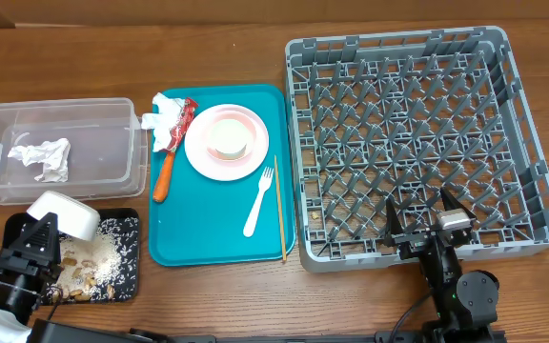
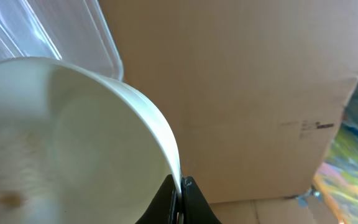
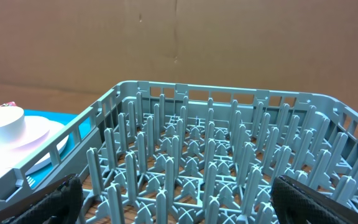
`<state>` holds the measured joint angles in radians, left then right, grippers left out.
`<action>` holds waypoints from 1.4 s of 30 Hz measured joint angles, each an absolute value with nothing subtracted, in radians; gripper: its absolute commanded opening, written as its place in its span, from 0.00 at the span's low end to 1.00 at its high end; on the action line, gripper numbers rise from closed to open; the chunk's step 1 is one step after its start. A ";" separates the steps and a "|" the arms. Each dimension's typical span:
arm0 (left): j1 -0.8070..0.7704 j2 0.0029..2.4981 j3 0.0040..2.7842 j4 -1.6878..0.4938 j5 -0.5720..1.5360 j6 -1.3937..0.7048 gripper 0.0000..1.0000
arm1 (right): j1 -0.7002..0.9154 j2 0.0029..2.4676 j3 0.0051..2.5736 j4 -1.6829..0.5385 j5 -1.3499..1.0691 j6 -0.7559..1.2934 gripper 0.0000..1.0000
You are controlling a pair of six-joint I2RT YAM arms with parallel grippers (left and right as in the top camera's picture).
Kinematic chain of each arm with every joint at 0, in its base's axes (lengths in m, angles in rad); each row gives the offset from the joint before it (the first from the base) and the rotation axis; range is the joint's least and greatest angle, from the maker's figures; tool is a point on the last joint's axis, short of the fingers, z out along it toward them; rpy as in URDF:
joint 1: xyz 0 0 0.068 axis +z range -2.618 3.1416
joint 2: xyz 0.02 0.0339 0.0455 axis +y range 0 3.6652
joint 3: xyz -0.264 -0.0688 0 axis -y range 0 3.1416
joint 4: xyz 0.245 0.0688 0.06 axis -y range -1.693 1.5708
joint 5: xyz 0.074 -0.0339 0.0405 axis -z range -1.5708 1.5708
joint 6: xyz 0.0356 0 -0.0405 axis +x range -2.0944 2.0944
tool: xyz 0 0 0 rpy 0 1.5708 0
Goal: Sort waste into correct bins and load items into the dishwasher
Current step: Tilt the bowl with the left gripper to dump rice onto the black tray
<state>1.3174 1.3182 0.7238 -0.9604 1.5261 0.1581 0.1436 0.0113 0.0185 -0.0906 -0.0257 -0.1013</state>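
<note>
The white bowl [image 1: 65, 214] hides part of the black tray [image 1: 130, 276].

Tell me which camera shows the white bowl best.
Overhead: the whole white bowl shows, tipped over the black tray. Left wrist shows only its inside and rim, cropped, the left gripper pinching the rim. Right wrist shows none of it.

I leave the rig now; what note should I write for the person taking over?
Left gripper shut on the rim of the white bowl, over the black tray holding rice and scraps. Right gripper open over the near edge of the dish rack, which is empty. Done: crumpled napkin in the clear tub. To do: napkin, red wrapper, carrot, pink plate with small white cup, fork, chopstick, on the teal tray.
</note>
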 measured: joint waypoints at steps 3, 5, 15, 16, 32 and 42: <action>1.317 1.318 0.724 -0.994 1.539 0.161 0.04 | 0.144 0.011 0.019 -0.091 -0.026 -0.102 1.00; 1.318 1.318 0.724 -1.090 1.546 0.165 0.04 | 0.144 0.011 0.019 -0.089 -0.026 -0.101 1.00; 1.318 1.318 0.723 -1.036 1.541 0.214 0.04 | 0.144 0.011 0.019 -0.090 -0.026 -0.101 1.00; 1.318 1.318 0.723 -1.019 1.538 0.214 0.04 | 0.144 0.011 0.019 -0.090 -0.026 -0.102 1.00; 1.191 1.318 0.765 -1.048 1.309 0.217 0.04 | 0.144 0.011 0.019 -0.090 -0.026 -0.101 1.00; 0.823 1.318 0.977 -1.106 1.051 0.157 0.04 | 0.144 0.011 0.019 -0.090 -0.025 -0.101 1.00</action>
<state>0.8227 1.3178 0.9768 -1.1057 1.0512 0.1574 0.1436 0.0113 0.0185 -0.0898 -0.0254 -0.1013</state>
